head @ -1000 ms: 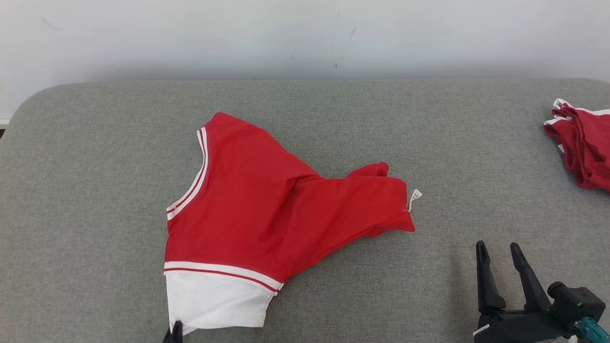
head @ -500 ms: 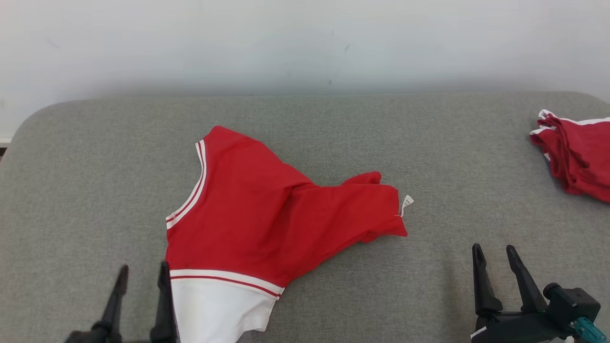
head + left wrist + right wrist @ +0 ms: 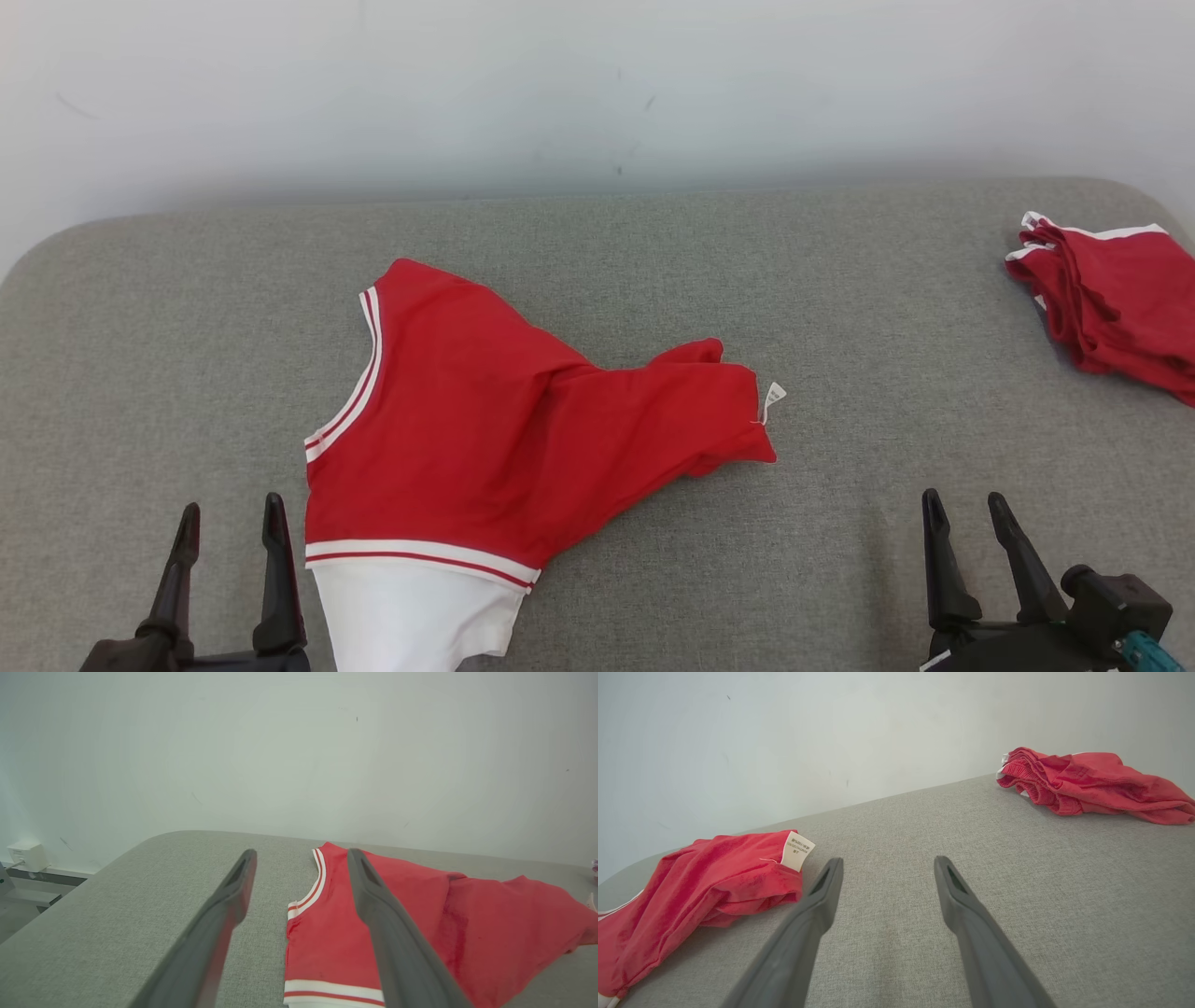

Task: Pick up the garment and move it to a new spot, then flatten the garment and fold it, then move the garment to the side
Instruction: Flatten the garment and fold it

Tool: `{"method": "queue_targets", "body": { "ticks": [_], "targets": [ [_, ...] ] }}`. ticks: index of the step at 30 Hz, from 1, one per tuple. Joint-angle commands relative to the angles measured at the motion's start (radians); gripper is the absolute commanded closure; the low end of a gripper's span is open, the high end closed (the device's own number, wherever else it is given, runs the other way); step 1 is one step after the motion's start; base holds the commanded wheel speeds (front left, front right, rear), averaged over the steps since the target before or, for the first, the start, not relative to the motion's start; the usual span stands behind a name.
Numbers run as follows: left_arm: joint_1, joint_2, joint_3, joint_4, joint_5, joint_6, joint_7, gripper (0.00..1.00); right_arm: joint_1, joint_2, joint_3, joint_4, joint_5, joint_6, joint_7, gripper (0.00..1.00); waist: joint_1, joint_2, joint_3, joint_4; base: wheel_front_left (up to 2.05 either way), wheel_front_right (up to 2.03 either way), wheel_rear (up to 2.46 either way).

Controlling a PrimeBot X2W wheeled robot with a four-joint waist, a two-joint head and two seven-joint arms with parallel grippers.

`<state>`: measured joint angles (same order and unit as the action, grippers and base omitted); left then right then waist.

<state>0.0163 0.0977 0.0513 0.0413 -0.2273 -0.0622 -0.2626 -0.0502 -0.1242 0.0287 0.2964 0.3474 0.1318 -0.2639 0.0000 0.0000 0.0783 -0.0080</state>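
While both sets of jaws stand wide open and hold nothing, a red sleeveless jersey (image 3: 485, 439) with white striped trim lies rumpled in the middle of the grey fabric-covered counter (image 3: 653, 252), not yet flattened. Its long axis runs slantwise, from the white band (image 3: 411, 616) at the near edge away to the right, where a small white label (image 3: 772, 401) marks the bunched far end.

The left jaws, whose dark fingers (image 3: 273, 560) point up the head view, sit just beside the jersey's near left corner, with the cloth to their right. In the left wrist view the striped trim shows between the two fingers. The right jaws sit at the lower right, well apart from the label end, which lies ahead and to their left.

By position, the left arm looks the nearer for a first pinch, though spreading the cloth would likely want both.

Count: one jersey in play, one label, and two arms with two fingers each. One separate heap of red clothing (image 3: 1111, 299) lies at the counter's far right edge, its pieces too bunched to number.
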Motion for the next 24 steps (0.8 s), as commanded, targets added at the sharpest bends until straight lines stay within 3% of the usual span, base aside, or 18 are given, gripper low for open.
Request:
{"method": "queue_targets", "body": {
  "ticks": [1,8,13,24],
  "targets": [
    [-0.003,-0.007,0.008,0.003,0.01,-0.006,-0.003,0.0,0.012,0.003,0.0,-0.003,0.002,-0.003,0.0,0.0,0.0,0.0,-0.001,0.0,0.0,0.0,0.0],
    [-0.011,-0.024,0.024,0.026,0.036,-0.033,-0.003,0.0,-0.022,-0.012,0.044,0.017,0.012,-0.003,0.0,0.0,0.0,0.0,-0.007,0.014,0.0,0.0,0.0],
    [-0.028,-0.035,0.008,0.049,0.047,-0.049,-0.003,0.0,-0.096,-0.037,0.128,0.074,0.022,-0.003,0.0,0.0,0.0,0.0,-0.005,0.04,0.0,0.0,0.0],
    [-0.063,-0.043,-0.026,0.079,0.06,-0.063,-0.003,0.0,-0.31,-0.08,0.319,0.389,0.07,-0.003,0.001,0.0,0.0,0.0,0.0,0.126,0.0,0.0,0.0]
  ]
}}
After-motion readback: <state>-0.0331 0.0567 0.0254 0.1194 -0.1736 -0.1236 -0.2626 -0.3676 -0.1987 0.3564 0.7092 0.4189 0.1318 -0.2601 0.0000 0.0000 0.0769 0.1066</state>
